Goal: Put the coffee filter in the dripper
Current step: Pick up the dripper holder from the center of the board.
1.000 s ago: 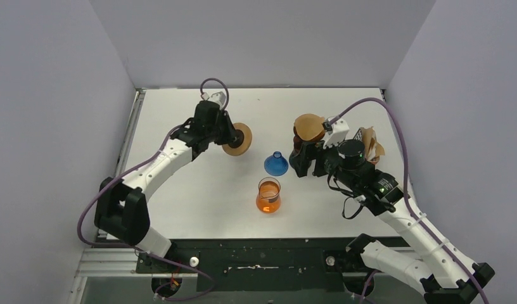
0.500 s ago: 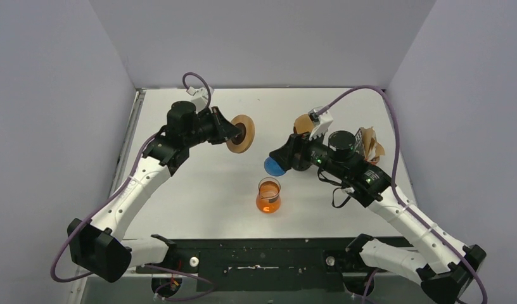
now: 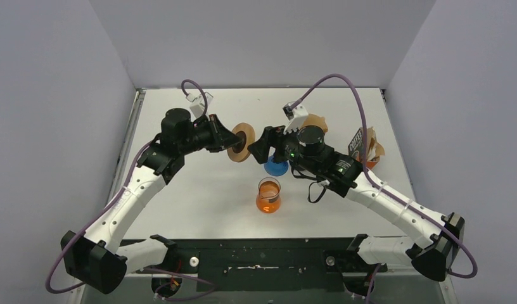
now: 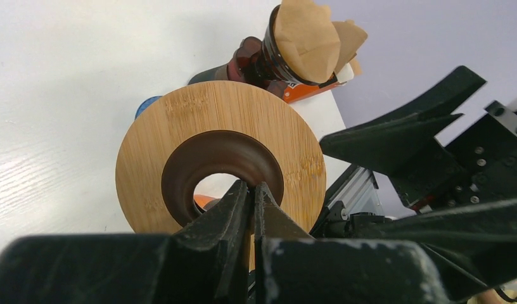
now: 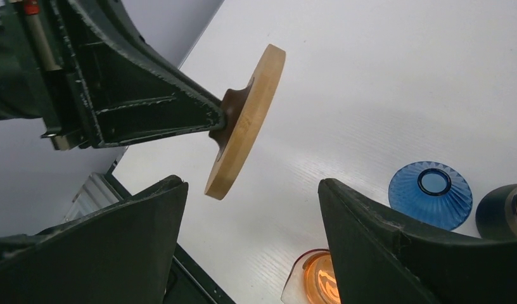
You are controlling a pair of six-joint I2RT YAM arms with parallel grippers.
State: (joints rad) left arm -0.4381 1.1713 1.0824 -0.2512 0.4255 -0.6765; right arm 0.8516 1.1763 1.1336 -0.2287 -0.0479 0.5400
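Left gripper (image 3: pixel 225 138) clenched on the brown collar of the wooden disc (image 3: pixel 243 143), which is held on edge. Right gripper (image 5: pixel 251 185) released, jaws wide, at the disc's 3 o'clock. Coffee filters (image 3: pixel 317 120) stand in a dark holder (image 4: pixel 259 60) at 1 o'clock of the blue dripper cone (image 3: pixel 276 167).

There were one bamboo-collared dripper (image 3: pixel 246 136), one blue glass cone (image 3: pixel 276 167), one orange flask (image 3: pixel 268 197) and one brown vessel (image 4: pixel 253 60) (paper filters (image 4: pixel 305 38) too bunched to count).
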